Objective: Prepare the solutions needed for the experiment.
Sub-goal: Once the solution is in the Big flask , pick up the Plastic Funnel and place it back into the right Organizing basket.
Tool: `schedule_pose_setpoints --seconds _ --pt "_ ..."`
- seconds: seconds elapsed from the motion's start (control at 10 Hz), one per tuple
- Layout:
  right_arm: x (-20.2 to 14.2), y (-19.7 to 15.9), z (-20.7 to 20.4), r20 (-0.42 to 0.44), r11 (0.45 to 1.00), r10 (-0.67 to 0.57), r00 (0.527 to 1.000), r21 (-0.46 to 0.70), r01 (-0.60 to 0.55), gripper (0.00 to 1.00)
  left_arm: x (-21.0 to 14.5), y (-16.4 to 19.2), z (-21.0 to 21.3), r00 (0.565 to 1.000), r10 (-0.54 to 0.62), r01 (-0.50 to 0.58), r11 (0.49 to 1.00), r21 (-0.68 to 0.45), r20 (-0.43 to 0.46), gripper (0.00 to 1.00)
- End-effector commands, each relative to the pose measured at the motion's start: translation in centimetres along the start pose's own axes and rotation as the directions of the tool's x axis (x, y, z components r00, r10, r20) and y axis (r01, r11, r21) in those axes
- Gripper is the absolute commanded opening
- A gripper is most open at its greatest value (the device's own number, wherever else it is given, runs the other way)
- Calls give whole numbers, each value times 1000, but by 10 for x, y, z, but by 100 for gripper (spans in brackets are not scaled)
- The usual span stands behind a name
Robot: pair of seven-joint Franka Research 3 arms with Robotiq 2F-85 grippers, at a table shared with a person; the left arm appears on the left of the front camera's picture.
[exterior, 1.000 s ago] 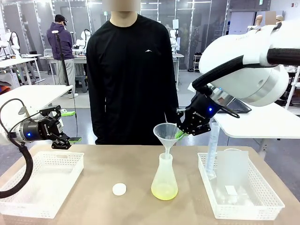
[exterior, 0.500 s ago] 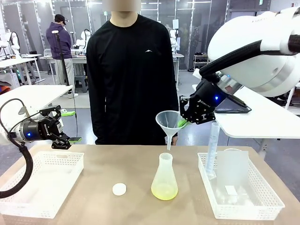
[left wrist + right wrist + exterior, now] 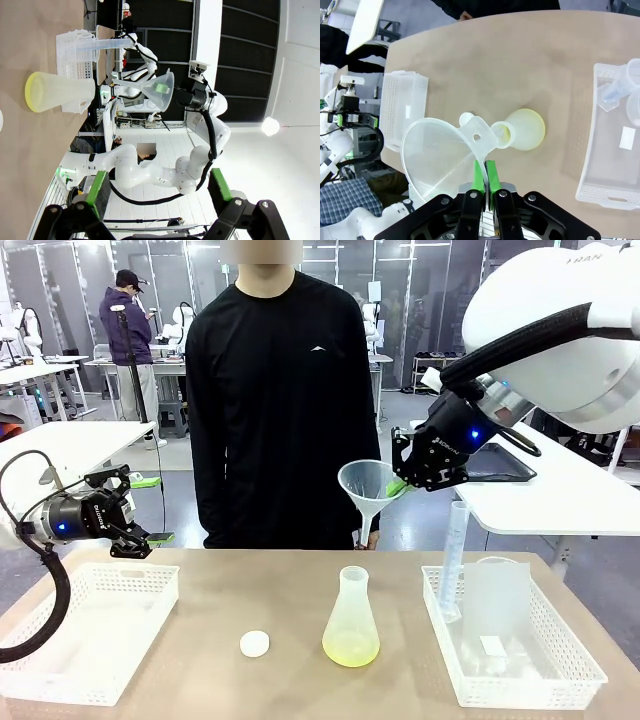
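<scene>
A clear conical flask [image 3: 351, 612] stands mid-table with the solutions [image 3: 350, 649], a shallow yellow-green layer, at its bottom. My right gripper [image 3: 398, 488] is shut on the rim of a clear plastic funnel [image 3: 366, 486] and holds it in the air above and slightly right of the flask's mouth. From the right wrist, the funnel [image 3: 439, 151] sits between the green pads [image 3: 479, 176] with the flask [image 3: 525, 131] below. My left gripper [image 3: 150, 510] hangs open at the left, above the table edge. From the left wrist, it [image 3: 159, 186] holds nothing, and the flask [image 3: 56, 91] and funnel [image 3: 156, 90] lie far off.
A white basket [image 3: 100, 625] sits at the left. Another basket [image 3: 530, 680] at the right holds a graduated cylinder [image 3: 454, 555] and a frosted beaker [image 3: 496, 600]. A small white cap [image 3: 254, 643] lies left of the flask. A person [image 3: 282, 400] stands at the far side.
My right gripper has lifted the funnel out of the flask's neck, up and a little to the right. The left arm has stayed still.
</scene>
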State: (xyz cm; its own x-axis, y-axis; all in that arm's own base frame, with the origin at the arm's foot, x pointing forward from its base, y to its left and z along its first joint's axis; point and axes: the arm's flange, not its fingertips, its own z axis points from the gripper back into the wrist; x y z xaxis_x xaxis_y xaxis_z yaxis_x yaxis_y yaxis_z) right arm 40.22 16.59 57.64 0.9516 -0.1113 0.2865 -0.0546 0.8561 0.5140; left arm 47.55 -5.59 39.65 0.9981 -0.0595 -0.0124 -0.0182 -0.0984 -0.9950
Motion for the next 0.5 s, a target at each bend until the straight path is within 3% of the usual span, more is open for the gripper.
schedule_pose_setpoints --seconds 0.0,0.4 --pt "-14 -27 20 -39 998 4 999 -56 -6 0 -1 -2 0 1000 -10 10 1000 -1 0 100" --pt "-47 -115 69 -73 979 -155 985 -145 143 0 -1 -2 0 1000 -10 10 1000 -1 0 100"
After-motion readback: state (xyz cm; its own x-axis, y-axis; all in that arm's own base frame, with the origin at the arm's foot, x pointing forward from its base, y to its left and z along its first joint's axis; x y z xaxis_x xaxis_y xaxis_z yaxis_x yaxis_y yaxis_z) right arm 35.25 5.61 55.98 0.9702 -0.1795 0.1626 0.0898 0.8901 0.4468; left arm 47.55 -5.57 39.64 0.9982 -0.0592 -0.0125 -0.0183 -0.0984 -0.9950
